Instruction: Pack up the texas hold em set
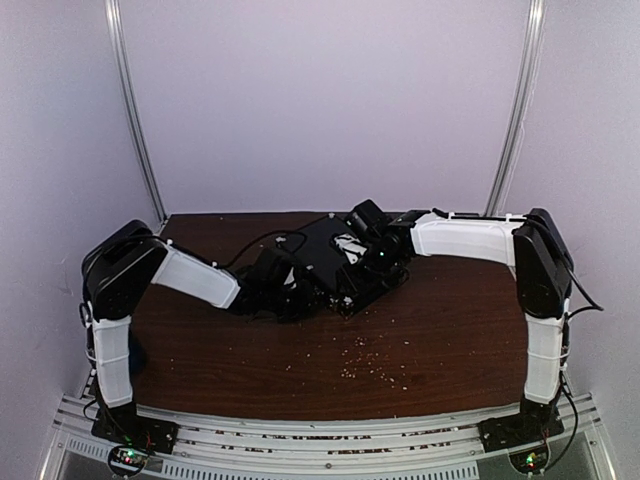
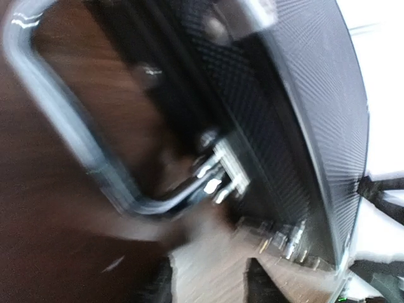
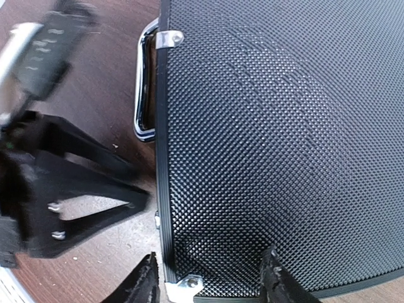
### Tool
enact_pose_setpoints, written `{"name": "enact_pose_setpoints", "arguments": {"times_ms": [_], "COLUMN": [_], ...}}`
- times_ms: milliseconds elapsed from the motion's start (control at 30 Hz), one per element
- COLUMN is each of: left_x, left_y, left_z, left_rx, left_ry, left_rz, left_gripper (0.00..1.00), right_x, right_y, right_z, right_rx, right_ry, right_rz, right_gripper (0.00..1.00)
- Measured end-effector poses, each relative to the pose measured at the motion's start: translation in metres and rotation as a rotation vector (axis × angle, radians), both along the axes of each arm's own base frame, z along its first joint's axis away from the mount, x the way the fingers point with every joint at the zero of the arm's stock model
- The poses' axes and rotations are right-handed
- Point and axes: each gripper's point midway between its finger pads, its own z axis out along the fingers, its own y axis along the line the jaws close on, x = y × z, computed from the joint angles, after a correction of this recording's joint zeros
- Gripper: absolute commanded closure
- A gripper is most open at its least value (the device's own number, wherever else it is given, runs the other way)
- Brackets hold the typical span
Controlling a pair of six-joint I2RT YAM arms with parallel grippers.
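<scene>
The black case [image 1: 322, 250] lies shut at the middle back of the table, so the chips, cards, buttons and dice are hidden. In the right wrist view its dimpled lid [image 3: 278, 126] fills the frame, with a silver corner [image 3: 183, 287] and the silver handle [image 3: 144, 95]. My right gripper [image 3: 209, 284] is open just above that corner of the lid, one finger on each side of it. In the left wrist view, which is blurred, my left gripper [image 2: 208, 284] is open and empty just short of the handle [image 2: 76, 132] on the case's side [image 2: 297, 126]. Both grippers meet at the case in the top view: left [image 1: 300, 292], right [image 1: 352, 262].
Small crumbs [image 1: 365, 365] lie scattered on the brown table [image 1: 450, 340] in front of the case. The left gripper's black body [image 3: 57, 189] sits close beside the case's handle side. White walls and two metal posts [image 1: 135, 110] bound the back.
</scene>
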Motion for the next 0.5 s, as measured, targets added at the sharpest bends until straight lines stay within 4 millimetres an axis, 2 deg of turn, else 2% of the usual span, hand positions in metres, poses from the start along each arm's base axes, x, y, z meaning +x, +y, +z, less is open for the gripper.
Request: {"name": "enact_pose_setpoints", "arguments": {"times_ms": [67, 133, 200, 333, 400, 500], "left_x": [-0.007, -0.014, -0.016, -0.006, 0.008, 0.030], "left_y": [0.018, 0.039, 0.060, 0.101, 0.136, 0.202], "left_z": [0.006, 0.020, 0.046, 0.110, 0.128, 0.131], "left_rx": [0.047, 0.102, 0.138, 0.131, 0.139, 0.201], "left_ry": [-0.023, -0.061, -0.128, -0.290, -0.344, -0.367], "left_rz": [0.022, 0.049, 0.074, 0.114, 0.164, 0.268], "left_gripper": [0.34, 0.24, 0.20, 0.19, 0.17, 0.14], "right_x": [0.000, -0.001, -0.001, 0.005, 0.013, 0.026], "right_y": [0.000, 0.000, -0.001, -0.005, -0.015, -0.043], "right_z": [0.001, 0.003, 0.008, 0.039, 0.064, 0.094], "right_rx": [0.005, 0.014, 0.033, 0.106, 0.159, 0.219], "right_ry": [0.000, 0.008, 0.015, -0.016, -0.062, -0.131], "right_rz": [-0.005, -0.017, -0.039, -0.091, -0.142, -0.246], "right_gripper": [0.40, 0.35, 0.26, 0.13, 0.11, 0.08]}}
